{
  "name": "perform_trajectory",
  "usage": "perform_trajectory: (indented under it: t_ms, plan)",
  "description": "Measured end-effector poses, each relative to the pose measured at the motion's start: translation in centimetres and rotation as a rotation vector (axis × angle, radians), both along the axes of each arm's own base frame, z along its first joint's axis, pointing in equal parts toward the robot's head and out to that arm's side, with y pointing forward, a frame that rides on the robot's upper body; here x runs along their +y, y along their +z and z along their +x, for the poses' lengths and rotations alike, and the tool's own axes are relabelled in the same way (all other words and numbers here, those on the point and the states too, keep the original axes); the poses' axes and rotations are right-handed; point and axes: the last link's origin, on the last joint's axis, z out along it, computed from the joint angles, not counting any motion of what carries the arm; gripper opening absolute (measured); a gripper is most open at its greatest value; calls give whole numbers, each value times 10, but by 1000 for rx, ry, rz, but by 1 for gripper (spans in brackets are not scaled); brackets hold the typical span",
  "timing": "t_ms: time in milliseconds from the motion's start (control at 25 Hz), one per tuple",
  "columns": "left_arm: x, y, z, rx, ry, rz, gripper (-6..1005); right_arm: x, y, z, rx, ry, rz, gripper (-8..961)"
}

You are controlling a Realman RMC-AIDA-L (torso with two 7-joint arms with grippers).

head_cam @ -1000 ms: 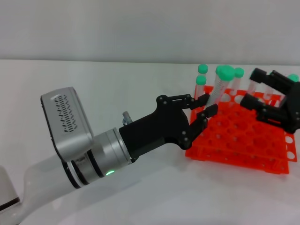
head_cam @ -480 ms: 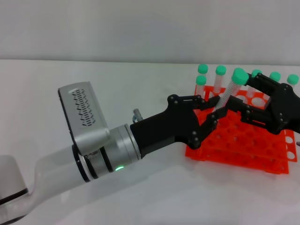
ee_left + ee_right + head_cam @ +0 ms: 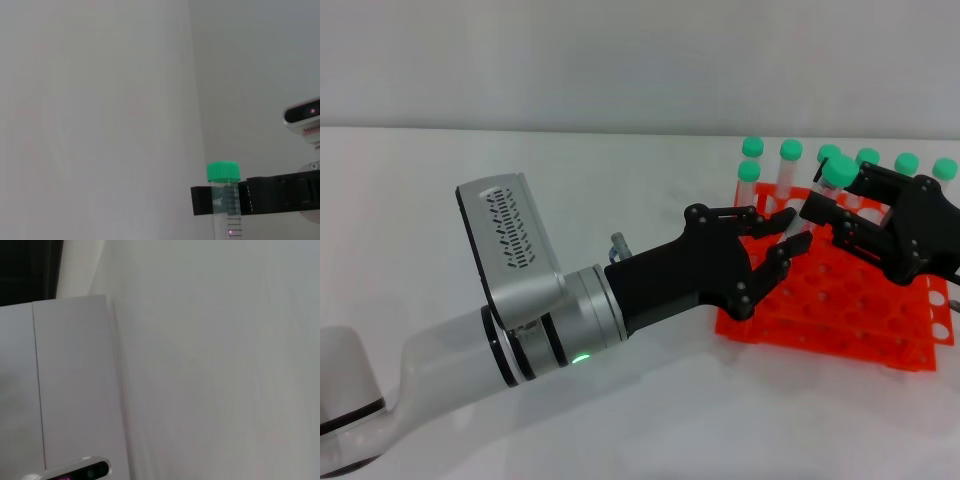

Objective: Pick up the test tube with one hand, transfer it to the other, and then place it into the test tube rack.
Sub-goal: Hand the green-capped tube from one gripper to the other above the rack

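Observation:
The test tube (image 3: 838, 170), clear with a green cap, hangs tilted above the near left part of the orange-red rack (image 3: 840, 310). My left gripper (image 3: 796, 228), on the silver-grey arm, still has its fingers around the tube's lower part. My right gripper (image 3: 828, 218), coming from the right, is closing on the tube just below the cap. The left wrist view shows the capped tube (image 3: 224, 172) with the right gripper's black fingers (image 3: 280, 196) closing on it. The right wrist view shows neither the tube nor the rack.
Several other green-capped tubes (image 3: 790, 150) stand upright in the rack's back rows. The rack sits at the right of the white table (image 3: 520, 160). The left arm's silver housing (image 3: 510, 250) reaches across the table's middle.
The left gripper carried the tube to the right to meet the right gripper. The right gripper moved in from the right and began to close on the tube below its cap.

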Motion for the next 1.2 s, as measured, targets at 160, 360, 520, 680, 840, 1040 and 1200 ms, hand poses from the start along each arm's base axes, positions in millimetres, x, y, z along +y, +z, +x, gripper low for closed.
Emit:
perform_trajectory:
  t_ms: [160,360,520,680,840,1040,1200]
  plan:
    - [0,0,1,-2,-2,0,192,1,0,1,-5,-7,8,508]
    - [1,0,2,-2,-2,2,192,0,2,4,-12,-6,32,404]
    - [0,0,2,-4,-1,2,193,-2,4,7,-12,-5,43,295]
    - [0,-1,3,-4,-2,0,193,-2,5,8,-12,-4,45,195]
    - [0,-2,4,-5,2,-1,193,-3,6,9,-11,-6,46,195]
    - [-1,-3,3,-19,17,9,193,-4,7,11,-8,-15,52,195]
    - [-2,-2,-2,-23,42,56,193,-4,9,12,-6,-22,58,194]
